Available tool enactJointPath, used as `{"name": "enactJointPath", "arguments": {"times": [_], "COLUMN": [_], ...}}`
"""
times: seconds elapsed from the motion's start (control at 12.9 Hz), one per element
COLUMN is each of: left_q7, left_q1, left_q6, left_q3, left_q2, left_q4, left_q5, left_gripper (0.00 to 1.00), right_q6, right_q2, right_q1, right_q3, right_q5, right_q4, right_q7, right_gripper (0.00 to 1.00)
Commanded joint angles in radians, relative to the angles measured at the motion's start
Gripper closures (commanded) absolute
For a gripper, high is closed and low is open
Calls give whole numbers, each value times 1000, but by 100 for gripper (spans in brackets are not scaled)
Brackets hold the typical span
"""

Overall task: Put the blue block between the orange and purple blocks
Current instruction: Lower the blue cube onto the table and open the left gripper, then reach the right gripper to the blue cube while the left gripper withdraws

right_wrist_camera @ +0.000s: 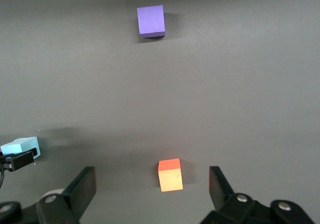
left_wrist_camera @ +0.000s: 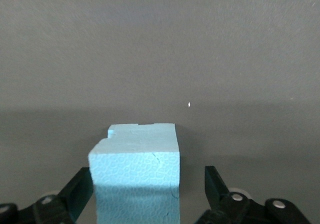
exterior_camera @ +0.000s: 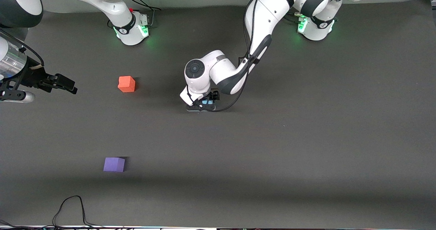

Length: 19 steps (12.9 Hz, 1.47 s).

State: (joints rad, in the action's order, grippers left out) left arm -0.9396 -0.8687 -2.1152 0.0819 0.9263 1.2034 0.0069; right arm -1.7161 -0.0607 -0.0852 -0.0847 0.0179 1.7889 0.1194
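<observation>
My left gripper (exterior_camera: 205, 103) is down at mid-surface, fingers apart around the blue block (left_wrist_camera: 135, 176), one touching, no longer clamped; the block rests well apart from the orange block (exterior_camera: 126, 84) and purple block (exterior_camera: 114, 164); it has just been set down; my right gripper (exterior_camera: 63, 83) waits, fingers apart.

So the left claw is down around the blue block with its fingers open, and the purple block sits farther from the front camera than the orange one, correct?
Not quite: the purple block sits nearer to the front camera than the orange block, as the front view shows. The left claw is indeed open around the blue block.
</observation>
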Motion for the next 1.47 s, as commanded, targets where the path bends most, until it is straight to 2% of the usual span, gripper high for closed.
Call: {"name": "enactJointPath", "arguments": {"times": [0.0, 0.23, 0.46, 0.62, 0.77, 0.93, 1.08, 1.24, 1.39], "left_q7": [14, 183, 394, 538, 689, 850, 927, 927, 917], "left_q1": [98, 337, 550, 673, 791, 893, 989, 1017, 1019], "left_q6": [137, 308, 418, 466, 498, 538, 563, 564, 586], "left_q3": [24, 97, 98, 91, 87, 87, 88, 87, 85], "left_q2": [-105, -246, -360, -443, -530, -608, -679, -750, -802], "left_q4": [-10, 4, 88, 154, 209, 248, 274, 298, 300], "left_q5": [-19, -99, -120, -111, -84, -1, 1, 10, 18], "left_gripper": [0, 0, 0, 0, 0, 0, 0, 0, 0], "right_q6": [-14, -19, -53, -62, -103, -215, -292, -386, -501], "right_q2": [-5, -5, 37, 117, 205, 281, 379, 464, 513], "right_q1": [-10, -48, -160, -133, -122, -123, -127, -131, -133], "right_q3": [0, 37, 57, 204, 345, 457, 552, 612, 626], "right_q5": [-1, 1, 2, 46, 36, -47, -181, -300, -392], "right_q4": [3, -2, -26, -84, -135, -119, -112, -74, 10], "right_q7": [11, 98, 184, 235, 368, 506, 670, 834, 919], "right_gripper": [0, 0, 0, 0, 0, 0, 0, 0, 0]}}
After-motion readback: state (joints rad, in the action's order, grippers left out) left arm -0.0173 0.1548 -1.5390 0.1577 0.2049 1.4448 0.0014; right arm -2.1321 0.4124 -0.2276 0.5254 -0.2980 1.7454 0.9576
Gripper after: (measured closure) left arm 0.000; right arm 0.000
